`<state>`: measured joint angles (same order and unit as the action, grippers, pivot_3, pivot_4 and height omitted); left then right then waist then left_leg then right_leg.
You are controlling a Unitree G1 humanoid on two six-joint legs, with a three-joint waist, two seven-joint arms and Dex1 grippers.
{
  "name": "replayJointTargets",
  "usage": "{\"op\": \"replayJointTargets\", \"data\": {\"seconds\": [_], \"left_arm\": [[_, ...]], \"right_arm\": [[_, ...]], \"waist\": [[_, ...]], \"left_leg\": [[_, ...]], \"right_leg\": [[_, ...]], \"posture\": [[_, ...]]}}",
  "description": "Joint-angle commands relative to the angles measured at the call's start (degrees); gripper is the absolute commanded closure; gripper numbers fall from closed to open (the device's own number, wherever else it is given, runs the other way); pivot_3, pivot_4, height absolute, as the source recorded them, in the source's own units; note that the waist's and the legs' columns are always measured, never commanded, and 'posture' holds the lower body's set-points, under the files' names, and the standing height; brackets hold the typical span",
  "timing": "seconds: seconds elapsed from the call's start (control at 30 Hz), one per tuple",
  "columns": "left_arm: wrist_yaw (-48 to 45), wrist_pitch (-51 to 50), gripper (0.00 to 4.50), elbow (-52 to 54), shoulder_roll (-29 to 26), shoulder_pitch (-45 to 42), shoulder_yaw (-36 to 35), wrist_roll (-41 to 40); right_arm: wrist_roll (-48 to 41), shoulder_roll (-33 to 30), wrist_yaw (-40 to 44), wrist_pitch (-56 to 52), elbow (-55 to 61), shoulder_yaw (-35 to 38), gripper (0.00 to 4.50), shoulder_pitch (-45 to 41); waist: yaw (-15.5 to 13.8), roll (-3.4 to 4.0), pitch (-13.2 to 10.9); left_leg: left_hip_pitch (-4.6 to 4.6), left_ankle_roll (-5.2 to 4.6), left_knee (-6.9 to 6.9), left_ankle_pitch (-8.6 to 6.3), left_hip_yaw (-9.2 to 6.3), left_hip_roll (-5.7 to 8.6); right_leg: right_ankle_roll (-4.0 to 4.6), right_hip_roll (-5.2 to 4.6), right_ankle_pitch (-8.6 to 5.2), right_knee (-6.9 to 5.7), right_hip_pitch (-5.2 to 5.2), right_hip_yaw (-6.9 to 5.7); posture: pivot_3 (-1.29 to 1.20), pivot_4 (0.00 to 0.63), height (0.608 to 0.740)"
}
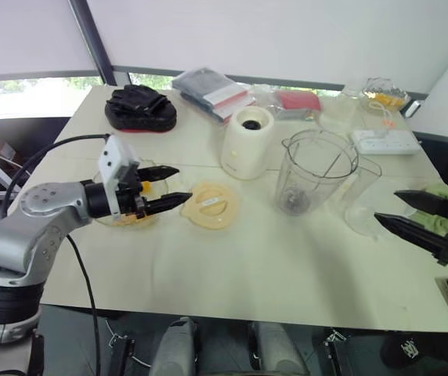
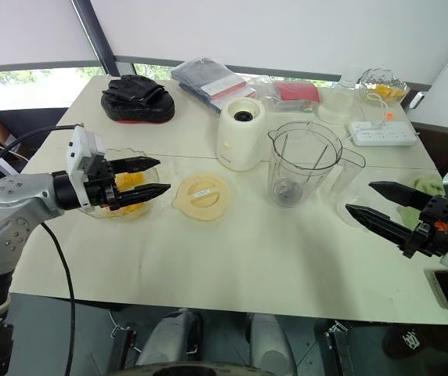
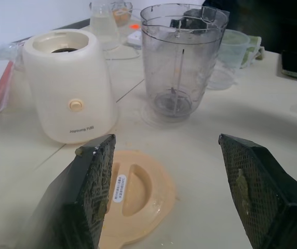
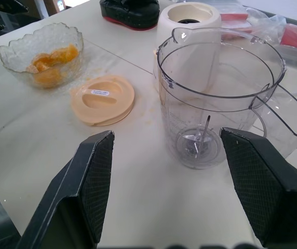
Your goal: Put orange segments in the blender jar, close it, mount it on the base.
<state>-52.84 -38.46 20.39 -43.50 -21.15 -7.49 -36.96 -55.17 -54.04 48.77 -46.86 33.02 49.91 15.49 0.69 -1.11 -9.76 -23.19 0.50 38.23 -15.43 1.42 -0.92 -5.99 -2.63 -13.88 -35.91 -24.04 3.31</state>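
Bowl (image 4: 12, 56) of orange segments (image 4: 52, 57) far left; my left gripper (image 2: 161, 175) spread wide over it, empty. Lid (image 2: 201, 196) lies flat just beside. Base (image 2: 240, 133), then jar (image 2: 302, 163), upright, uncovered, no fruit inside. My right gripper (image 2: 359, 197) wide, empty, near jar.

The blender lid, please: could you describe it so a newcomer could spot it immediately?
On the table, find the cream blender base near the middle. The lid lies flat in front of it, between the glass bowl and the clear jar. It is the only flat, pale orange disc, with a white label.
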Motion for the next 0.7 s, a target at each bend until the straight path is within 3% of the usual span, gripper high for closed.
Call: {"op": "replayJointTargets", "data": {"seconds": [0.03,0.7], "left_arm": [[0.16,1.20,1.21,1.10,0.06,-1.07,-0.74,-0.42],[0.75,1.28,1.21,1.17,0.52,-1.30,-0.38,-0.06]], "right_arm": [[0.23,-0.79,0.16,0.52,0.22,1.11,1.10,-0.36],[0.97,-0.46,0.00,0.79,-0.04,-0.05,1.10,-1.63]], "waist": [[0.00,0.00,0.00],[0.00,0.00,0.00]], "left_leg": [[0.00,0.00,0.00,0.00,0.00,0.00],[0.00,0.00,0.00,0.00,0.00,0.00]], "right_leg": [[0.00,0.00,0.00,0.00,0.00,0.00],[0.00,0.00,0.00,0.00,0.00,0.00]], "posture": [[0.00,0.150,0.740],[0.00,0.150,0.740]]}}
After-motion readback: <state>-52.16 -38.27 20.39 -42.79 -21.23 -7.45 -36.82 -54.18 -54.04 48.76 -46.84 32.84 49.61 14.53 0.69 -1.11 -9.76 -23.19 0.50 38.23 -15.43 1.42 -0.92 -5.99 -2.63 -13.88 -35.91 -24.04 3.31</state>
